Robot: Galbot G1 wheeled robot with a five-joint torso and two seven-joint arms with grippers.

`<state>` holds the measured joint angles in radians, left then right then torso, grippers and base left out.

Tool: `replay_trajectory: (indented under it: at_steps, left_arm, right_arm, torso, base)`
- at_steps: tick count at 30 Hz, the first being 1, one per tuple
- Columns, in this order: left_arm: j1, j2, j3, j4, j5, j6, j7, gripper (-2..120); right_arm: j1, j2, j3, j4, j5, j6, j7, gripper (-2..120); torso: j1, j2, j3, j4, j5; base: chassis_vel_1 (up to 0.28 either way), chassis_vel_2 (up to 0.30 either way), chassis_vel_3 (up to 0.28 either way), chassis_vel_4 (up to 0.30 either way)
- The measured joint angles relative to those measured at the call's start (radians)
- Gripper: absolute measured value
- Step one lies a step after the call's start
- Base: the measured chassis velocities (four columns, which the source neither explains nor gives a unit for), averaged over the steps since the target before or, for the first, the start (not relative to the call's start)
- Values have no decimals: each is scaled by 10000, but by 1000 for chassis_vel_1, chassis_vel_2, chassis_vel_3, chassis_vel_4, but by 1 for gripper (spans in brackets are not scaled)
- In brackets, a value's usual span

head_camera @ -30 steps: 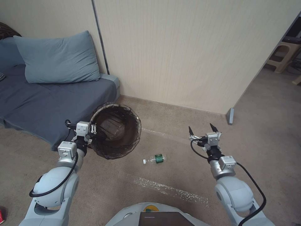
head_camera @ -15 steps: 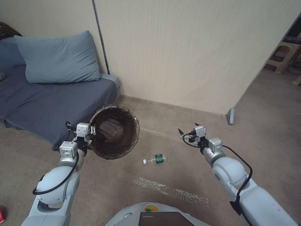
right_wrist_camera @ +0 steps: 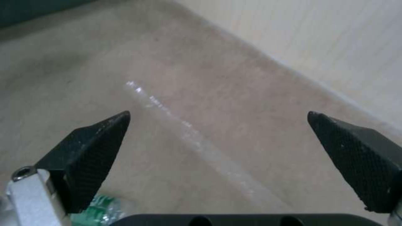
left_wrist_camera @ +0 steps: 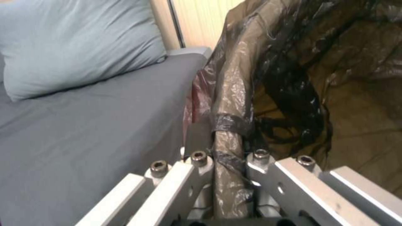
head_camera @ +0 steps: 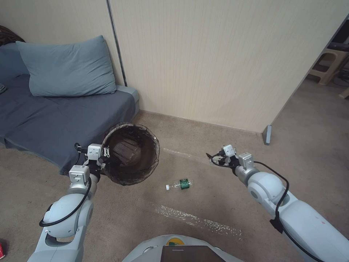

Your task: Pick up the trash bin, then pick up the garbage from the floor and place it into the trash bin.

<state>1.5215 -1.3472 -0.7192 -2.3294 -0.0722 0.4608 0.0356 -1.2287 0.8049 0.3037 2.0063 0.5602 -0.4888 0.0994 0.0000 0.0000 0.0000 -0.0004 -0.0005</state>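
Observation:
The trash bin [head_camera: 131, 153], lined with a dark brown see-through bag, hangs tilted off the floor beside the sofa, its mouth facing me. My left gripper [head_camera: 105, 151] is shut on its rim; in the left wrist view the fingers [left_wrist_camera: 200, 158] clamp the bag-covered rim [left_wrist_camera: 228, 131]. The garbage here is a clear bottle with a green label [head_camera: 179, 184], lying on the carpet between my arms. My right gripper [head_camera: 212, 157] hovers open to the right of the bottle and farther back. In the right wrist view its fingertips [right_wrist_camera: 110, 131] stand wide apart and the green label [right_wrist_camera: 97, 211] peeks past one finger.
A grey-blue sofa [head_camera: 61, 116] with a blue pillow [head_camera: 67, 67] stands at the left. A beige wall [head_camera: 218, 62] closes the back, with its corner end [head_camera: 267, 134] at the right. Shiny tape strips [head_camera: 196, 220] cross the carpet. My base [head_camera: 174, 249] is at the bottom.
My right arm has stretched forward and down, and its gripper has turned from pointing up to pointing left. The left gripper and bin have shifted slightly downward in view.

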Motion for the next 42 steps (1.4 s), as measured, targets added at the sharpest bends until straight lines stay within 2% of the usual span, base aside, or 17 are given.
replay_trajectory:
  at_steps: [1,3,4,7,10,12,15,24,27,28,30,31,33,35,36,37,42]
  left_arm:
    - [8,13,1,7,3,-4,3,3]
    - [9,22,0,13,6,-8,4,3]
    - [12,47,-5,21,9,-10,6,3]
    - [12,56,-5,22,9,-13,7,3]
    - [0,73,11,48,8,-14,15,3]
    - [0,73,10,49,8,-14,15,3]
    - [-29,100,9,76,-1,-13,18,3]
    - [-52,104,-12,99,-13,-8,19,3]
    - [-51,107,-31,142,-15,-8,20,3]
    - [-51,107,-35,147,-15,-8,19,3]
    - [-52,104,-41,167,-13,-8,17,3]
    - [-56,91,-42,183,-13,-10,17,3]
    - [-58,76,-41,196,-14,-18,20,3]
    - [-60,52,-37,245,1,-60,20,3]
    - [-68,43,-33,280,9,-79,22,3]
    - [-84,38,-33,291,11,-88,21,3]
    - [-129,34,-25,335,11,-94,29,3]
  right_arm:
    - [454,116,-560,-374,-1,-26,-70,100]
    - [649,171,-799,-538,-3,-32,-97,100]
    - [1156,314,-1403,-948,-38,-47,-168,100]
    - [1701,454,-2071,-1403,-81,-71,-249,100]
    - [2659,712,-3228,-2183,-158,-108,-386,100]
    - [2674,718,-3257,-2204,-160,-109,-390,100]
    - [3301,886,-4024,-2719,-210,-132,-483,100]
    - [4150,1103,-5057,-3417,-267,-171,-605,100]
    - [4907,1274,-5943,-3990,-308,-203,-700,100]
    - [4939,1241,-5934,-3932,-302,-203,-693,100]
    - [4884,1184,-5723,-3741,-331,-195,-672,100]
    - [4955,1243,-5957,-3806,-511,-212,-759,100]
    - [5101,1347,-6290,-3916,-680,-239,-895,100]
    - [5586,1572,-7065,-4226,-1127,-284,-1151,100]
    - [5937,1749,-7690,-4470,-1438,-336,-1366,100]
    - [6139,1842,-8015,-4601,-1615,-352,-1473,100]
    - [6434,1863,-8578,-4820,-1940,-388,-1711,100]
  torso:
    - [0,0,0,3,7]
    - [0,0,0,5,5]
    - [0,0,0,7,5]
    - [0,0,1,6,4]
    - [0,0,1,4,3]
    - [0,0,1,4,3]
    - [0,0,0,2,3]
    - [0,0,0,3,4]
    - [1,-1,1,11,7]
    - [1,-1,2,17,9]
    - [0,1,-2,6,-7]
    - [0,0,-1,-4,-4]
    - [1,0,0,-4,11]
    - [0,0,-1,3,-4]
    - [1,0,0,11,8]
    - [0,0,0,8,4]
    - [0,0,0,9,7]
  base:
    - [0,0,0,0]
    - [0,0,0,0]
    - [0,0,0,0]
    - [0,0,0,0]
    - [0,0,0,0]
    - [0,0,0,0]
    - [0,0,0,0]
    - [0,0,0,0]
    - [0,0,0,0]
    - [0,0,0,0]
    - [0,0,0,0]
    - [0,0,0,0]
    - [0,0,0,0]
    - [0,0,0,0]
    - [0,0,0,0]
    - [0,0,0,0]
    - [0,0,0,0]
